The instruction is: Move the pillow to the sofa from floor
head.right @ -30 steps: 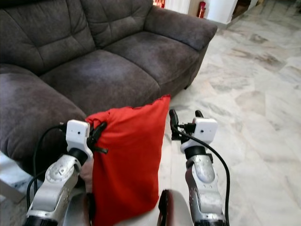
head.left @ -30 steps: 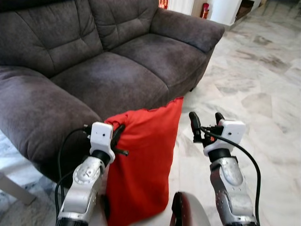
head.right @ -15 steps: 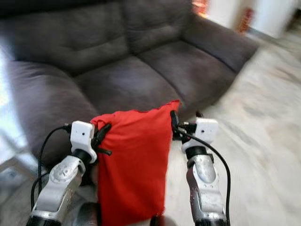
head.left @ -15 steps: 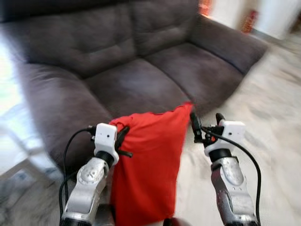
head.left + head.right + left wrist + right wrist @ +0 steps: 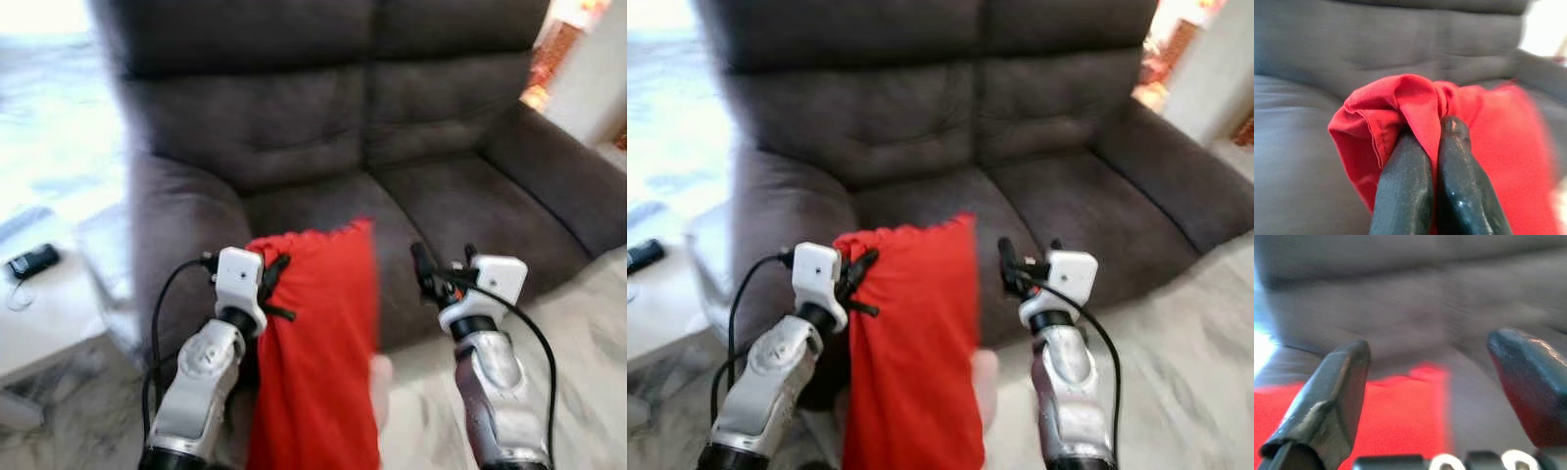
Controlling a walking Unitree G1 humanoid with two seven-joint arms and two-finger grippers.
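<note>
Pillow [image 5: 318,333], red, hangs off the floor, its corner clamped in the left gripper [image 5: 1432,132], right gripper [image 5: 443,269] spread empty; the sofa [image 5: 323,127] now faces squarely, favouring placement.

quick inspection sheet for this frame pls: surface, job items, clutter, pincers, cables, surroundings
Surface: grey sofa straight ahead, seat cushions bare.
Job's things: red pillow hangs in the air in front of the sofa's front edge, not yet on the seat.
Clutter: small dark device on a white surface to the robot's left.
Pincers: left pincer shut on a bunched corner of the pillow; right pincer open, beside the pillow's other top corner, holding nothing.
Cables: black cable loops along the left arm; another black cable along the right arm.
Surroundings: pale marbled floor; views motion-blurred.
</note>
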